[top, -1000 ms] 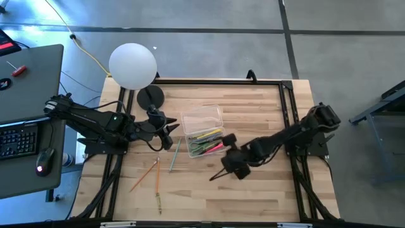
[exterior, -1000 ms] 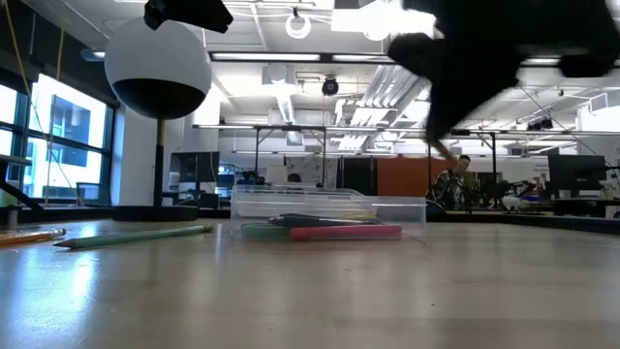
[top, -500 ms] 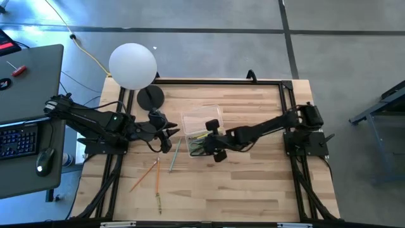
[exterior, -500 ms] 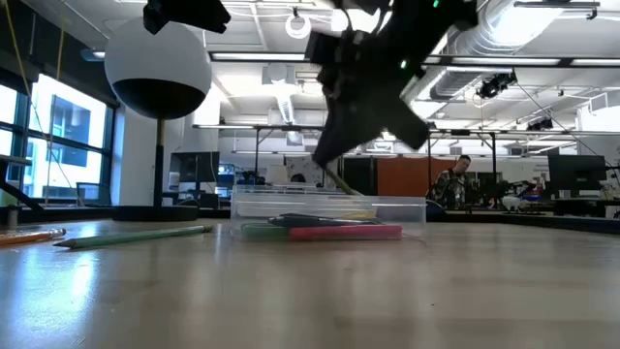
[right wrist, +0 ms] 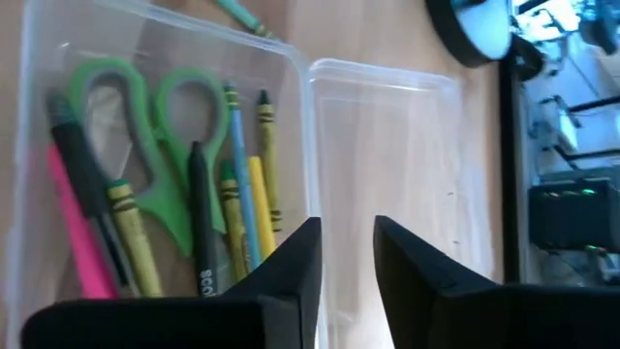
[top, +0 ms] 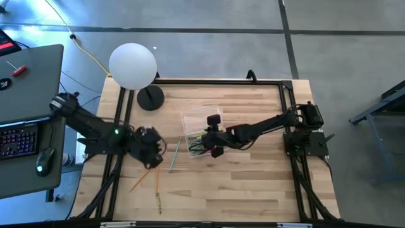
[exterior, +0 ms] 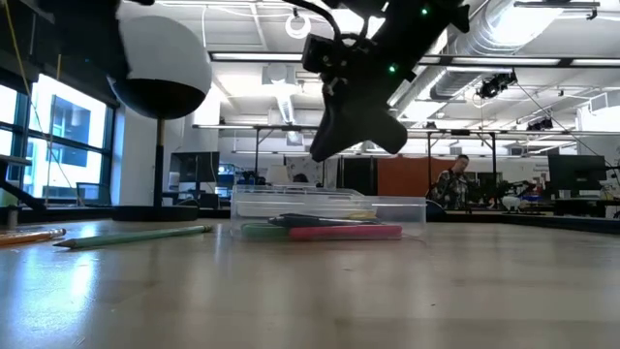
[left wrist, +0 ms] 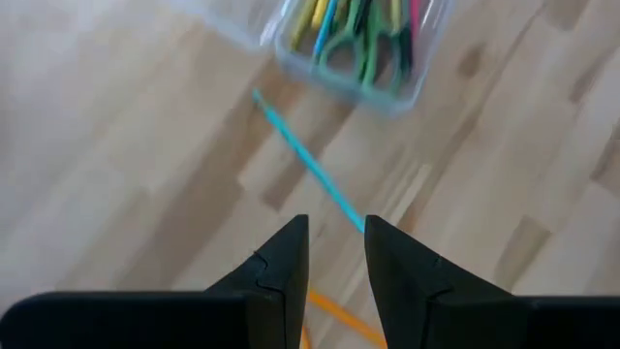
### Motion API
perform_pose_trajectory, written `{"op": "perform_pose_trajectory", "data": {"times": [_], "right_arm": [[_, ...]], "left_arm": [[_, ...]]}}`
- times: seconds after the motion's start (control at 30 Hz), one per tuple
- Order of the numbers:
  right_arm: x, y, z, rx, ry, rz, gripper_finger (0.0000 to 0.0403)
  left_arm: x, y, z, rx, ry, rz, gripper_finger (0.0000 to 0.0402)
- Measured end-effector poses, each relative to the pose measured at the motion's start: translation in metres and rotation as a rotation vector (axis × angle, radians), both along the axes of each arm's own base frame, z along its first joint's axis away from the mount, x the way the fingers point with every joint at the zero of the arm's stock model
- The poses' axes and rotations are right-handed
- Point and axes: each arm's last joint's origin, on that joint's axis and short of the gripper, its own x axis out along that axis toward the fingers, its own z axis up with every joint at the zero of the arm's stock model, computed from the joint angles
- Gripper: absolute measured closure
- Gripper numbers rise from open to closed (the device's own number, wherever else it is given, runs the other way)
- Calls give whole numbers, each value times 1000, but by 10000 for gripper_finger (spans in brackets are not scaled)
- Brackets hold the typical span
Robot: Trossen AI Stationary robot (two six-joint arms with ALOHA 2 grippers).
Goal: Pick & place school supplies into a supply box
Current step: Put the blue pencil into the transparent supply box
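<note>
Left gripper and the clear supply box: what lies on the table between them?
A green pencil lies on bare wood between the left gripper and the supply box, seen in the high view.

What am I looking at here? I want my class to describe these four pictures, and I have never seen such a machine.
Two robot arms work at a wooden table. One picture looks straight down, one looks level across the tabletop, and two come from cameras on the arms' wrists. The right gripper hangs empty over a clear plastic box that holds green scissors, crayons and pens; its lid lies open beside it. The left gripper is open above loose pencils: a green pencil and two orange pencils. A white globe lamp stands at the back.
</note>
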Motion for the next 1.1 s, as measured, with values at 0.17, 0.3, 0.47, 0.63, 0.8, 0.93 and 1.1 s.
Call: {"op": "perform_pose_trajectory", "data": {"times": [0.17, 0.3, 0.47, 0.63, 0.8, 0.93, 1.1], "right_arm": [[0, 2, 1, -3, -36, -56, 324], [0, 3, 1, 19, -51, -70, 324], [1, 7, 2, 60, -80, -77, 323], [8, 13, 9, 93, -189, -49, 324], [13, 15, 16, 86, -276, -48, 323], [14, 15, 18, 92, -292, -38, 324], [14, 15, 17, 95, -289, -36, 323]], "left_arm": [[5, -30, -33, 5, 67, 78, 266], [10, -43, -57, 32, 85, 216, 266], [14, -55, -71, 89, 44, 259, 266], [34, -66, -79, 157, -247, 333, 266], [52, -68, -113, 214, -224, 380, 266], [63, -67, -141, 253, -246, 464, 266], [69, -63, -165, 286, -240, 533, 266]]}}
